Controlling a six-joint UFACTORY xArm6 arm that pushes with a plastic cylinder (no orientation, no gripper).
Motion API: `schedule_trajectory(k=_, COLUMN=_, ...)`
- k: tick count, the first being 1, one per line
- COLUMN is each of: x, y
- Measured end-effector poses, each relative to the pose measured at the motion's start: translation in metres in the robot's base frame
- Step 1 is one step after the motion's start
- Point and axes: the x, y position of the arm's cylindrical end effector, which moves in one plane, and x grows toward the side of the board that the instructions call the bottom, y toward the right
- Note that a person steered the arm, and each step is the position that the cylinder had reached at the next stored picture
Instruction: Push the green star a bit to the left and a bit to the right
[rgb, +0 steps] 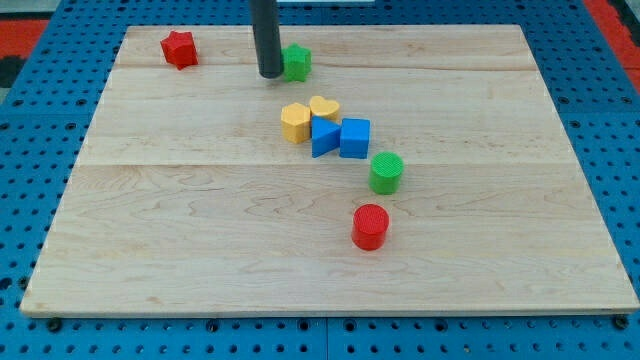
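Observation:
The green star (297, 62) lies near the view's top, a little left of centre, on the wooden board (180, 230). My rod comes down from the top edge, and my tip (270, 74) rests on the board right against the star's left side, touching or nearly touching it.
A red star (179, 48) lies at the top left. In the middle sit a yellow hexagon (294, 122), a yellow heart (324, 107), a blue triangle (323, 137) and a blue cube (354, 138). A green cylinder (386, 172) and a red cylinder (370, 226) lie lower right.

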Motion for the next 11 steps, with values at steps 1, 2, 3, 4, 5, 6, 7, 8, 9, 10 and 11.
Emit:
schedule_trajectory(k=1, x=-0.001, y=0.024)
schedule_trajectory(k=2, x=-0.042, y=0.049)
schedule_trajectory(k=3, x=-0.056, y=0.068)
schedule_trajectory(k=4, x=-0.073, y=0.163)
schedule_trajectory(k=5, x=-0.103, y=0.163)
schedule_trajectory(k=6, x=-0.102, y=0.15)
schedule_trajectory(k=7, x=-0.103, y=0.092)
schedule_trajectory(k=8, x=-0.097, y=0.068)
schedule_trajectory(k=9, x=-0.072, y=0.067)
schedule_trajectory(k=10, x=-0.064, y=0.101)
schedule_trajectory(k=11, x=-0.039, y=0.046)
